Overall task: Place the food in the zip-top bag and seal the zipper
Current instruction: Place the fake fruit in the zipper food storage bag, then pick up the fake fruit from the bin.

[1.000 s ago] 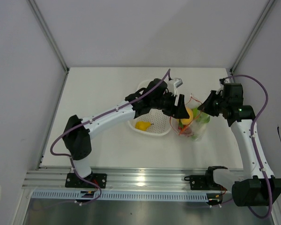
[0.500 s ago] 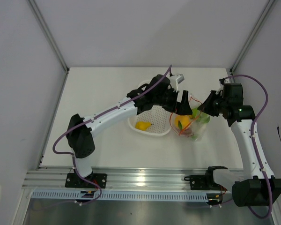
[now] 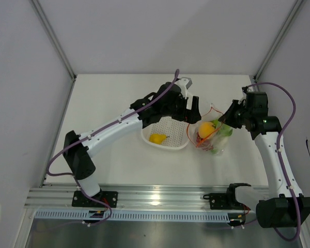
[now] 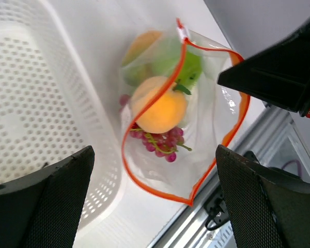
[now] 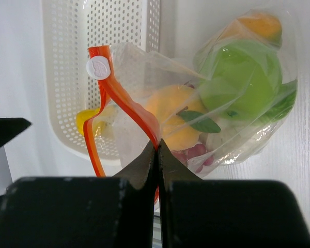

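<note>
The clear zip-top bag (image 3: pixel 211 138) lies right of the basket, its mouth held open. It holds an orange-yellow mango (image 4: pixel 159 111), a red grape bunch (image 4: pixel 163 142), a green apple (image 5: pixel 240 77) and an orange fruit (image 5: pixel 258 26). My right gripper (image 3: pixel 228 119) is shut on the orange-red zipper strip (image 5: pixel 125 106) and lifts that edge of the mouth. The white slider (image 5: pixel 98 67) sits at the strip's end. My left gripper (image 3: pixel 192 109) is open and empty, hovering above the far-left side of the bag's mouth (image 4: pixel 155 206). A yellow fruit (image 3: pixel 157 138) lies in the basket.
The white perforated basket (image 3: pixel 168 145) stands just left of the bag, touching it. White walls and corner posts close in the table on the left, right and back. The aluminium rail with the arm bases (image 3: pixel 160 196) runs along the near edge.
My left gripper has pulled back up and to the left, away from the bag's mouth. The mango that was at its fingers now lies inside the bag. The right arm has not moved.
</note>
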Motion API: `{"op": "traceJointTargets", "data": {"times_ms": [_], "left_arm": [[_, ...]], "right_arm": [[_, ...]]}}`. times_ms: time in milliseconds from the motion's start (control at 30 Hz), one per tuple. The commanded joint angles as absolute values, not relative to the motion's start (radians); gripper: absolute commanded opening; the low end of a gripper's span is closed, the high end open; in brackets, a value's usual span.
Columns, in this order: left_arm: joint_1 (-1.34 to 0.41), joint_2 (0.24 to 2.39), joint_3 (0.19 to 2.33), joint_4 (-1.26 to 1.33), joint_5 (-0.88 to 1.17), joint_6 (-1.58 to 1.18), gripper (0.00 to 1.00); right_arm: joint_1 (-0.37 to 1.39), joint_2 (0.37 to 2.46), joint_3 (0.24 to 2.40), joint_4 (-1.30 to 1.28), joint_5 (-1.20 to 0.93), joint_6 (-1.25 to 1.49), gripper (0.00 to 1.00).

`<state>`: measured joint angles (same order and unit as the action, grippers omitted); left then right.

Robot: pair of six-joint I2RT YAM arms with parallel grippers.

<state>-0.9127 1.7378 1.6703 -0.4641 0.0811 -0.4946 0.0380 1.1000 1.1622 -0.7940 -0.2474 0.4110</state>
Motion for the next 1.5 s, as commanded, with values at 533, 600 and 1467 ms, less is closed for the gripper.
{"op": "traceJointTargets", "data": {"times_ms": [533, 600, 1467], "left_arm": [[-0.735, 1.631, 1.391, -0.656, -0.164, -0.712, 0.94], [-0.735, 1.657, 1.4, -0.699, -0.199, -0.758, 0.94], [-0.808, 1.888, 1.442, -0.772, -0.226, -0.887, 0.93]], "right_arm": [[0.04, 1.071, 1.18, -0.767, -0.244, 0.397, 0.0], [0.04, 1.069, 1.177, -0.77, -0.244, 0.397, 0.0], [0.04, 1.065, 1.144, -0.753, -0.252, 0.394, 0.0]]}}
